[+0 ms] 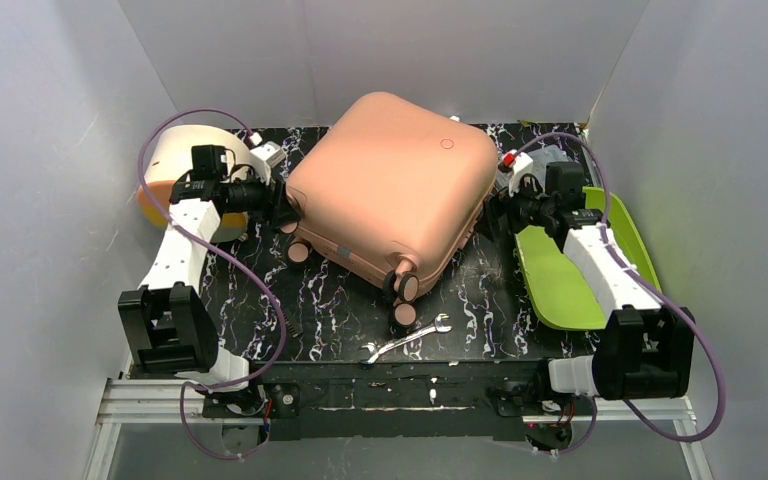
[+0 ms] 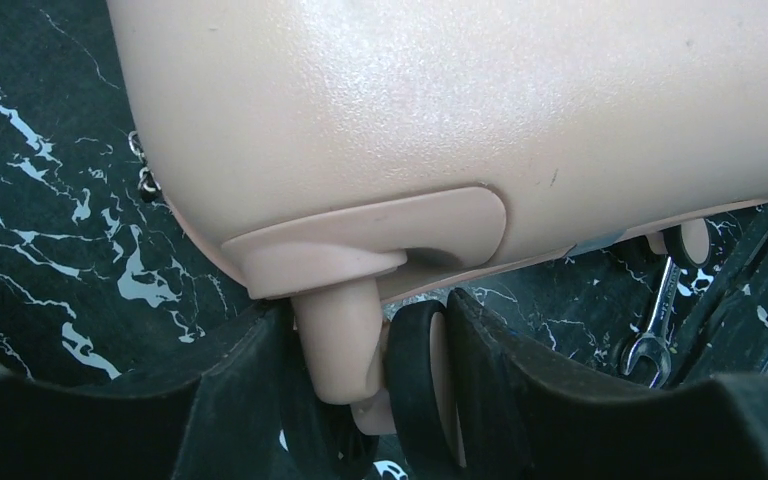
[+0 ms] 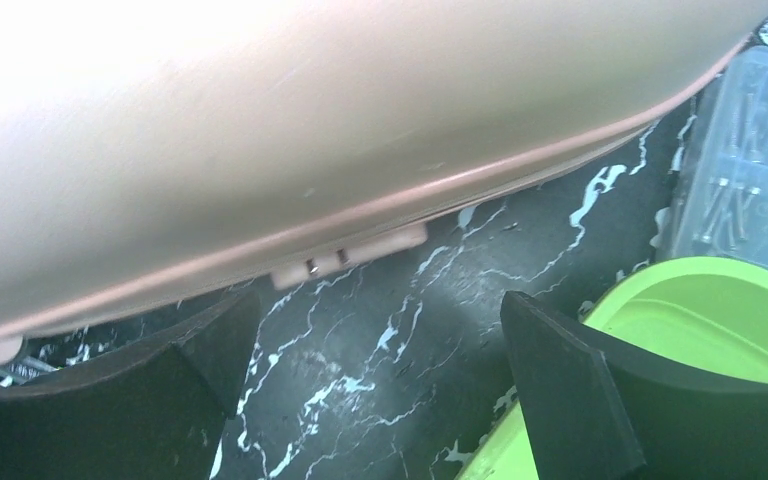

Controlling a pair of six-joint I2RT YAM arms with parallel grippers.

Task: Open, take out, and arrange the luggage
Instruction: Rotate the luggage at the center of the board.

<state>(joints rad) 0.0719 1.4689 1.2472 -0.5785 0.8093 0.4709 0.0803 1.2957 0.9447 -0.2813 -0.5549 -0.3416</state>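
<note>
The luggage (image 1: 395, 185) is a salmon-pink hard-shell suitcase lying closed and skewed in the middle of the black marbled table. My left gripper (image 1: 285, 208) is at its left corner. In the left wrist view the gripper (image 2: 370, 315) is shut on a caster wheel (image 2: 415, 370) and its stem under the shell (image 2: 410, 100). My right gripper (image 1: 492, 212) is at the suitcase's right side. In the right wrist view it (image 3: 380, 310) is open and empty over the table, just below the shell (image 3: 260, 130) and a zipper pull (image 3: 325, 265).
A cream-and-orange drum box (image 1: 175, 165) stands behind the left arm. A lime-green tray (image 1: 560, 270) lies under the right arm. A clear parts box (image 3: 750, 160) sits beyond the tray. A wrench (image 1: 405, 340) lies near the front edge. White walls enclose the table.
</note>
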